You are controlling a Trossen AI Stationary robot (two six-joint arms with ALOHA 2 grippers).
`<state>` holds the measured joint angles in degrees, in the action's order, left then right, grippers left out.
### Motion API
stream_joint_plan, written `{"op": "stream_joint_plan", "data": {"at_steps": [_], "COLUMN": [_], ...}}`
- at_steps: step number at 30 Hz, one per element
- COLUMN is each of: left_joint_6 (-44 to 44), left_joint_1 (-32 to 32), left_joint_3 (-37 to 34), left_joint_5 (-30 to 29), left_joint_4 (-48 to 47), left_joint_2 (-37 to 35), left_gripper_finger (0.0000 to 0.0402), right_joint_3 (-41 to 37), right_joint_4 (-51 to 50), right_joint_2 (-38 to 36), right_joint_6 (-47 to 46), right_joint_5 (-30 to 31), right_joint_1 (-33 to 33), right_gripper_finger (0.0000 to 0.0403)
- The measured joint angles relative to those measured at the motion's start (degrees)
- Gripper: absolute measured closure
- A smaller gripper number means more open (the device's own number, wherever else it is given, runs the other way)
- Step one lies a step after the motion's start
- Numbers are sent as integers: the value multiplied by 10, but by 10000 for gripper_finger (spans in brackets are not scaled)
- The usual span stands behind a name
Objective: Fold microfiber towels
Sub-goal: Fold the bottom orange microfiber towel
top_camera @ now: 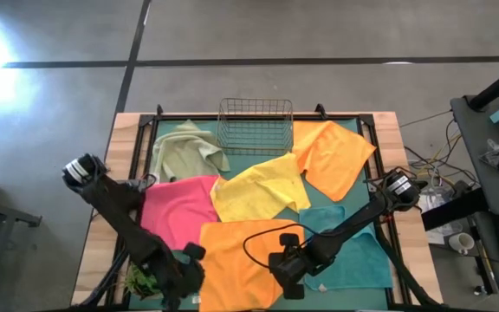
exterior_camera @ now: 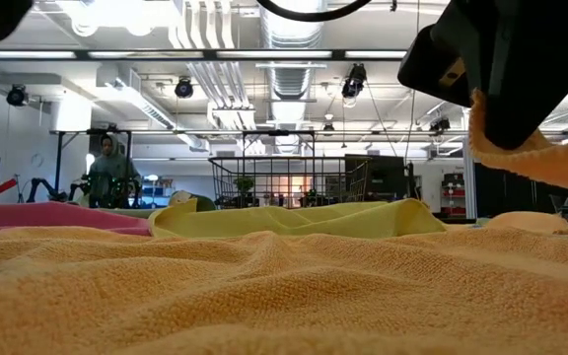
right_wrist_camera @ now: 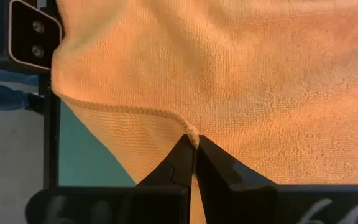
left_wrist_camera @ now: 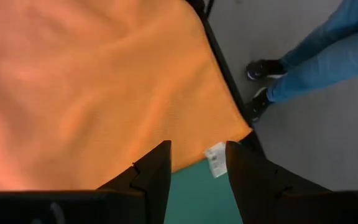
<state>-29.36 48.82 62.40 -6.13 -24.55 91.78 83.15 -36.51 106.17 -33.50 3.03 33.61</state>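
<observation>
Near edge of tabletop, front orange towel [top_camera: 236,256] spread flat, its two near corners pointing at me. My right gripper [right_wrist_camera: 193,144], fingers pressed together, pinches towel's hem near right near corner, cloth lifted slightly. My left gripper [left_wrist_camera: 197,163], fingers spread, hovers over left near corner with white tag [left_wrist_camera: 215,159] between them, nothing held. Fold axis runs left-right; far edge lies toward wire basket [top_camera: 255,126]. Left must close first, I judge.

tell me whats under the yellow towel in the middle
The yellow towel overlaps the pink towel, the near orange towel and the teal towel. Whatever lies beneath its middle is covered.
</observation>
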Motion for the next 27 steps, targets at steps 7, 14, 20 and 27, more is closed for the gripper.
{"op": "stream_joint_plan", "data": {"at_steps": [7,14,20,27], "left_joint_6": [-18,-38,-59,-78], "left_joint_1": [23,29,34,33], "left_joint_3": [51,66,66,64], "left_joint_5": [-16,-18,-20,-25], "left_joint_4": [1,36,67,66], "left_joint_2": [75,124,151,182], "left_gripper_finger": [265,265,265,265], "right_joint_3": [0,0,0,0], "right_joint_4": [0,0,0,2], "right_joint_2": [0,0,0,0], "right_joint_6": [2,4,5,3], "right_joint_5": [0,1,4,4], "right_joint_1": [0,0,0,0], "right_gripper_finger": [395,394,394,394]}}
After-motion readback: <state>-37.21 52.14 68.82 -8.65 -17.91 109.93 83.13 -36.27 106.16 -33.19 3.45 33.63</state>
